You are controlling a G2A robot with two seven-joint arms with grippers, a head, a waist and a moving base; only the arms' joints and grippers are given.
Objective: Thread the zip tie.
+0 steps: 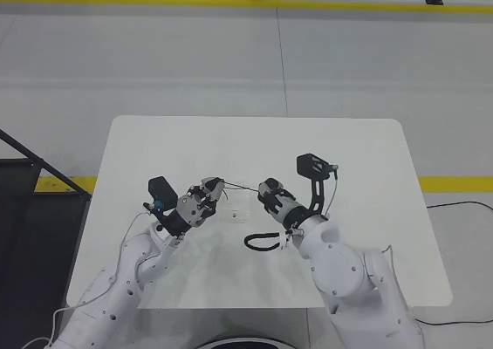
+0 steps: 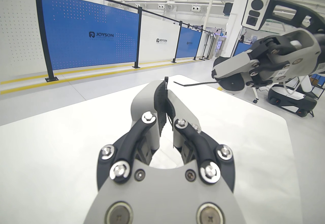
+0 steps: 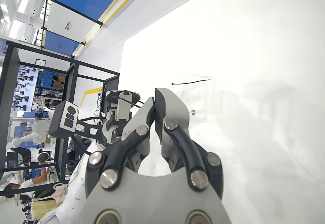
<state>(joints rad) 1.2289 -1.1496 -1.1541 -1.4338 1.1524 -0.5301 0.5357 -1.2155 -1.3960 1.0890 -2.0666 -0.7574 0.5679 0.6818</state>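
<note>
Over the bench (image 1: 359, 157), the left claw (image 2: 165, 91) is clamped on the zip tie (image 2: 196, 84) at its head end; at its 3 o'clock the right claw (image 3: 155, 98) pinches the tail. Likely light, springy and slick: best gripped close behind the tip.

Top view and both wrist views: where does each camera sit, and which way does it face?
Top view: above the arms, looking down at the table; both arms show, with left gripper and right gripper.
Left wrist view: on the left wrist, looking along the left fingers at the right gripper.
Right wrist view: on the right wrist, looking along the right fingers at the left gripper.
Shared: all three show the zip tie between the grippers.
</note>
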